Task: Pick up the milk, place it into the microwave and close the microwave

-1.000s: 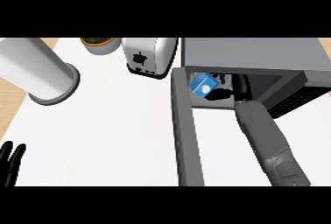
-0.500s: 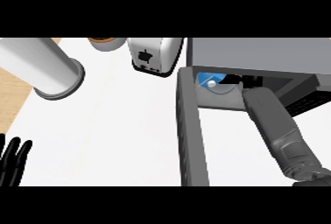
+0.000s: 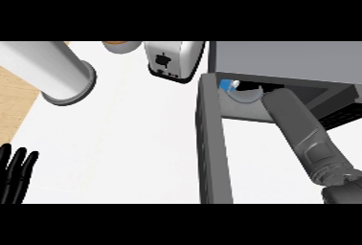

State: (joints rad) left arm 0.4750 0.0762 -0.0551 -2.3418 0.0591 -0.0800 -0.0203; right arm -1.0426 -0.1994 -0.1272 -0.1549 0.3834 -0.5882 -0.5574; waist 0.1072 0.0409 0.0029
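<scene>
Head view: the right forearm (image 3: 305, 134) reaches from the near right edge up into the open microwave (image 3: 283, 60) at the far right. The right hand is inside the cavity, hidden behind the forearm and the cavity roof; cannot tell whether its fingers are spread or wrapped round anything. The milk (image 3: 226, 85) shows as a small blue-and-white patch at the cavity's left side, just inside the opening, over what looks like the round plate (image 3: 244, 97) on the cavity floor. Whether it rests there or is held cannot be told.

The microwave door (image 3: 213, 143) stands open, swung toward the near side, seen edge-on as a long grey bar.

The left hand (image 3: 14, 174) rests at the near left edge, fingers straight and pointing up, holding nothing.

Also on the counter (image 3: 127, 143): a toaster (image 3: 172, 60) far centre, a large grey cylinder (image 3: 50, 72) far left.

Judgement: pick-up done, milk in or nearly in place. Left: release, withdraw arm, shut door.
</scene>
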